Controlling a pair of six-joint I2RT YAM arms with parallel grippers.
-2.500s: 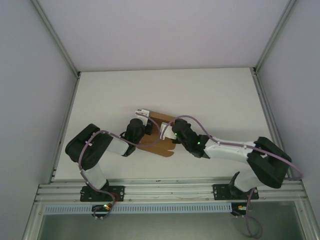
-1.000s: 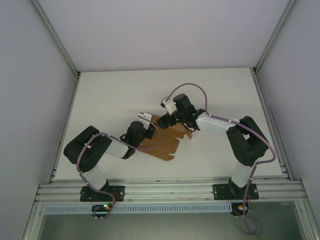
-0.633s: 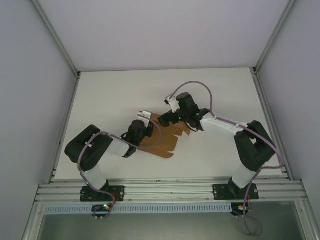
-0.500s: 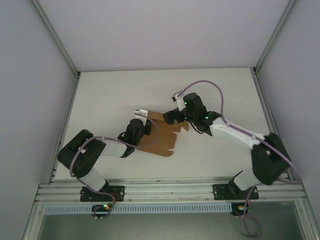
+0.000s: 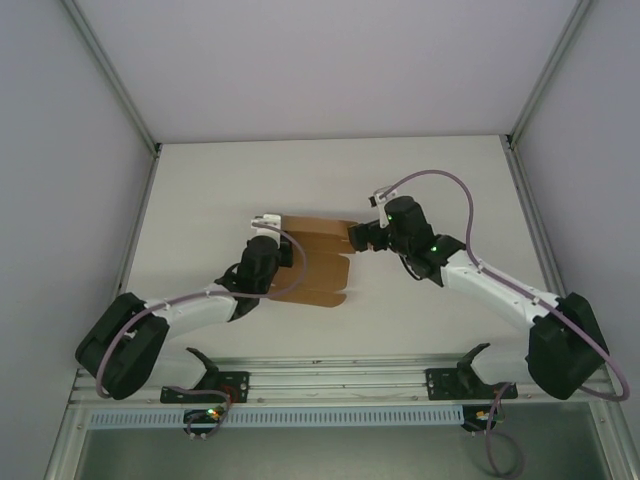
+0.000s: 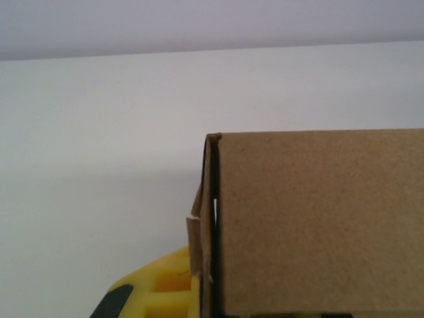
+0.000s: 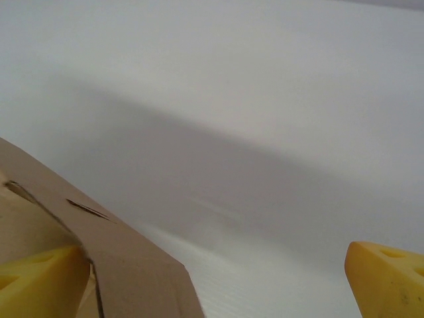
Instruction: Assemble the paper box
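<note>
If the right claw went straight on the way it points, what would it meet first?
The cardboard box: its edge lies across one finger of the open right claw. Past that, the wrist view shows bare table, though depth is unclear.

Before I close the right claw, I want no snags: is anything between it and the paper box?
Nothing visible. The open right claw sits at the right edge of the paper box; its wrist view shows cardboard right beside one yellow finger, white table beyond.
</note>
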